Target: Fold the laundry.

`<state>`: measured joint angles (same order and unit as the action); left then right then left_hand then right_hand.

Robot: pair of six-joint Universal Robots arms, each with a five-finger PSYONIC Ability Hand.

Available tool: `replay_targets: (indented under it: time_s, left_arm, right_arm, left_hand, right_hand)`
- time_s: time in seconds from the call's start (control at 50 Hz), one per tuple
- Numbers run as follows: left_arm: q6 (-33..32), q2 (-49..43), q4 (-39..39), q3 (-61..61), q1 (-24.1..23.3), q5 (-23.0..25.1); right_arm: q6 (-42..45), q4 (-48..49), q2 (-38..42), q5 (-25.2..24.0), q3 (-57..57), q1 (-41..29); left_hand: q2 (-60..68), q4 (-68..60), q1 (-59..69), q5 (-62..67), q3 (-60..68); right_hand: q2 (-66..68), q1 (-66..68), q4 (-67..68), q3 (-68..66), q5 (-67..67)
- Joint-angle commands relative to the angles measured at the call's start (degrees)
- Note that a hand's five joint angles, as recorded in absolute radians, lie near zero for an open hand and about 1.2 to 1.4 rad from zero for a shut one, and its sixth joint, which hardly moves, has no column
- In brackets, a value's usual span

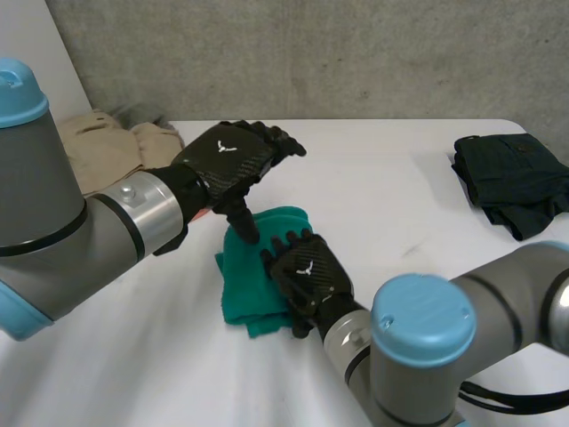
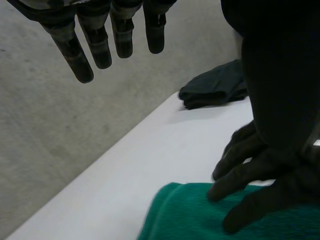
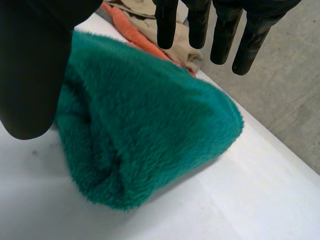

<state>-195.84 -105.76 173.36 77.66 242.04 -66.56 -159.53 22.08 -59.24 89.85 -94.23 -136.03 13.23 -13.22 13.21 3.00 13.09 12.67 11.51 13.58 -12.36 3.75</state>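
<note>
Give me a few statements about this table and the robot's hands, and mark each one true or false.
1. A green towel lies bunched near the middle of the table. True.
2. The right hand rests on the green towel. True.
3. The dark clothes lie under the left hand. False: they lie apart from both hands, at the table's right side.
4. The left hand is clenched into a fist. False: its fingers are straight, above the towel.
5. Beige clothes lie at the table's far left. True.
</note>
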Motion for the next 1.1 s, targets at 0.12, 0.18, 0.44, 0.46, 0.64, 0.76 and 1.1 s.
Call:
replay_targets:
  time_s: [0.12, 0.18, 0.44, 0.46, 0.64, 0.76, 1.1]
  left_arm:
    - [0.19, -0.24, -0.65, -0.05, 0.36, 1.70]
    - [0.19, -0.24, -0.65, 0.04, 0.27, 1.70]
    - [0.19, -0.15, -0.65, 0.04, 0.10, 1.70]
    - [0.19, -0.15, -0.57, 0.04, 0.10, 1.70]
    - [0.28, 1.51, -0.65, 0.21, 0.18, 1.70]
    - [0.28, 2.84, -0.57, 0.21, 0.45, 1.61]
    - [2.65, 4.77, -0.30, 0.04, 2.65, -0.23]
  right_arm:
    - [1.68, 3.06, 10.02, 1.38, 6.33, -0.29]
    - [2.30, 3.06, 11.08, 1.46, 7.65, -0.29]
    - [2.39, 3.06, 14.33, 0.41, 14.86, -0.20]
    - [2.47, 3.06, 14.59, 0.32, 15.73, -0.20]
    - [2.47, 3.06, 17.40, -0.03, 20.66, -0.03]
    - [3.44, 3.23, 19.52, -1.70, 25.48, 2.24]
    - [4.16, 17.71, 12.75, -20.84, 39.55, 27.99]
  left_hand:
    - [1.69, -1.70, 1.71, 1.92, 1.83]
    - [1.86, -1.87, 1.88, 2.09, 2.00]
    - [1.86, -1.87, 1.88, 2.09, 2.00]
    - [1.86, -1.87, 1.88, 2.09, 2.00]
    - [1.86, -1.87, 1.88, 2.09, 2.00]
    - [1.69, -1.70, 1.71, 1.92, 1.83]
    - [1.86, -1.87, 1.88, 2.09, 2.00]
  right_hand:
    - [-2.67, -1.51, -3.58, 2.36, -3.75]
    - [-2.67, -1.51, -3.58, 2.36, -3.75]
    - [16.07, 17.23, 15.17, -16.38, 14.99]
    - [16.58, 17.74, 15.68, -16.89, 15.50]
    - [43.40, 44.56, 42.49, -43.71, 42.32]
    - [67.33, 68.49, 66.42, -67.64, 66.25]
    - [67.33, 68.49, 66.42, -67.64, 66.25]
